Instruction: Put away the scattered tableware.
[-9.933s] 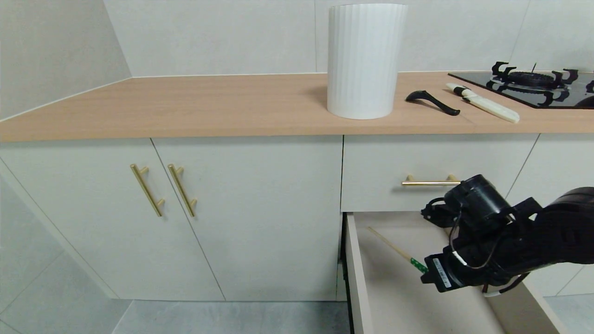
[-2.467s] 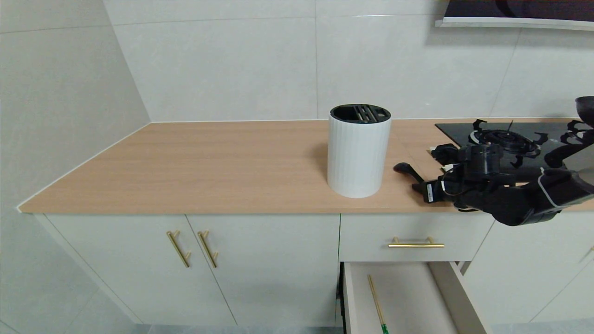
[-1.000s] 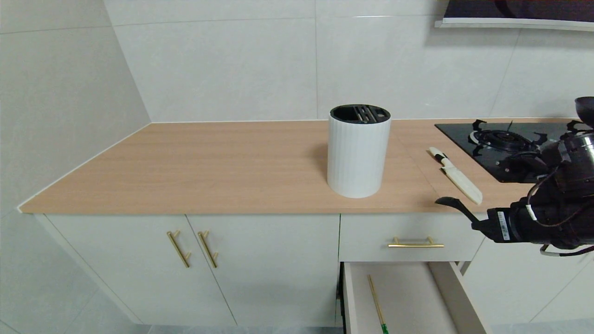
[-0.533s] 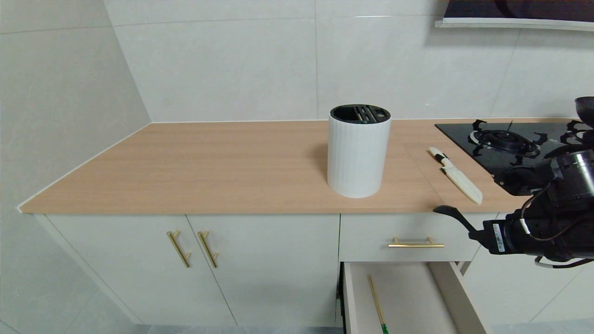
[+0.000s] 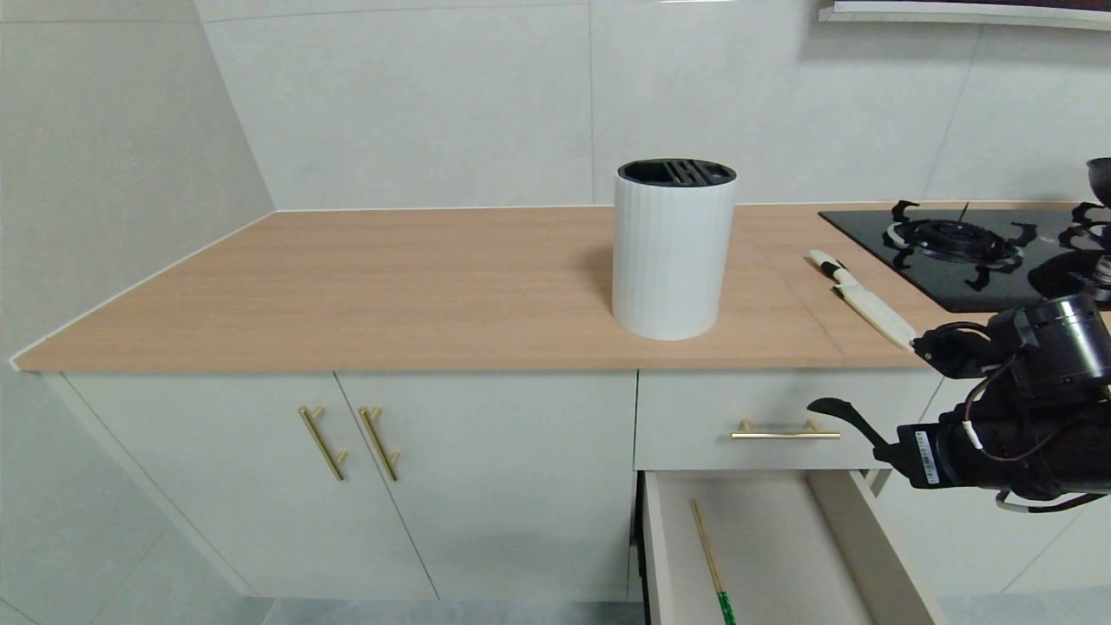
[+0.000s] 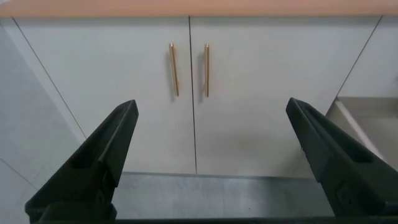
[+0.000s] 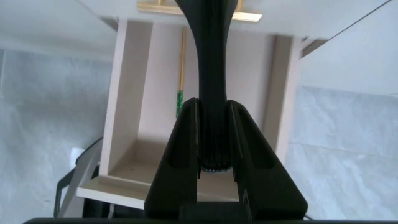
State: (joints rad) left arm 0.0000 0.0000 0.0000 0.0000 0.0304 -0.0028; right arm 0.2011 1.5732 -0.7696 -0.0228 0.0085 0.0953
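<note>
Kitchen corner: wood tabletop (image 5: 391,295) carries white knife block (image 5: 673,247) and white knife (image 5: 864,299). Right claw (image 5: 894,447) pinches black spoon (image 5: 846,415) by handle end, above open drawer (image 5: 660,538) holding chopstick (image 5: 710,560). Left claw (image 6: 211,155) spread, empty. Spoon probably light, rigid, smooth, may slip; handle grip suits. Knife: take by handle, not blade.
</note>
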